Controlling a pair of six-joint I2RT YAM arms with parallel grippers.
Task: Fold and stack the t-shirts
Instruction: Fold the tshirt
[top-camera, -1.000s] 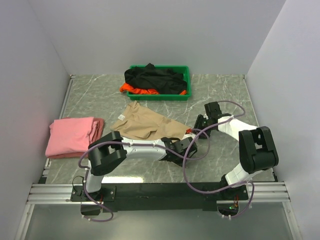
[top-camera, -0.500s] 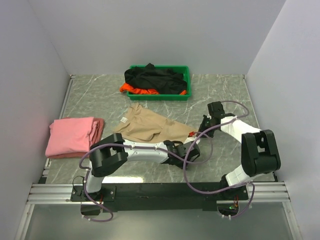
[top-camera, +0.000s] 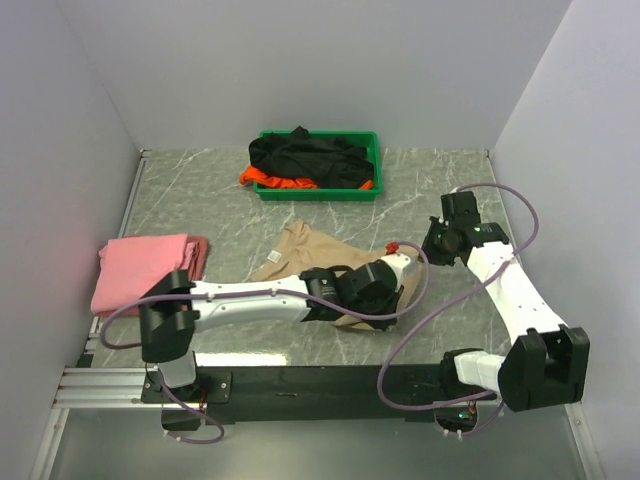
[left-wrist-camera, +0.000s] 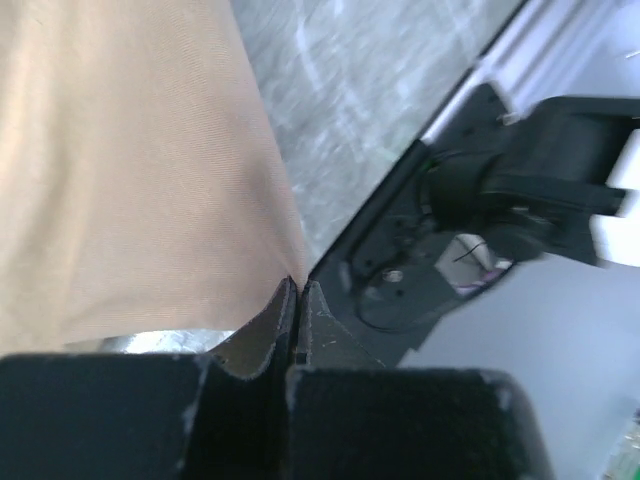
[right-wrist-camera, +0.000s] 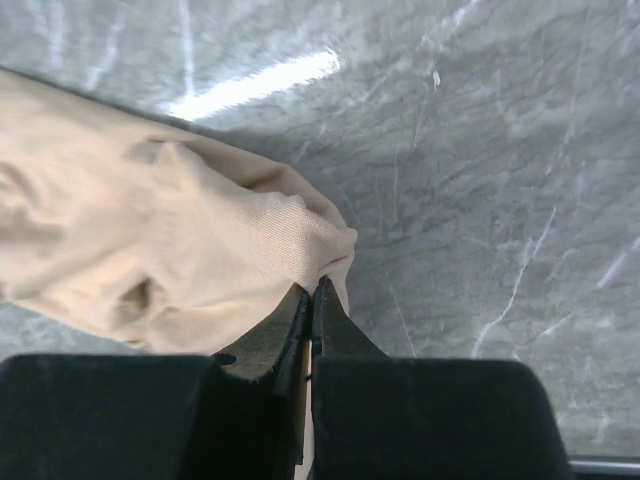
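Left gripper (left-wrist-camera: 297, 292) is pinched shut on an edge of the beige t-shirt (left-wrist-camera: 130, 180), a thin lip of cloth nipped between its jaws, and my right gripper (right-wrist-camera: 313, 292) is clamped on another edge of the same shirt. I hold it at two points, I judge, so the cloth can be drawn out and spread flat before folding. Beside my left gripper the fabric runs smooth and taut; ahead of my right it bunches in soft rumples on the table (right-wrist-camera: 480, 150). Whether I have hem or sleeve I cannot tell from so close. The pink t-shirt (top-camera: 140, 270) lies folded well away from my left gripper, off to my left; the black t-shirt (top-camera: 305, 158) and the orange t-shirt (top-camera: 265, 180) sit heaped in the green tray (top-camera: 340, 194), far beyond both grippers.
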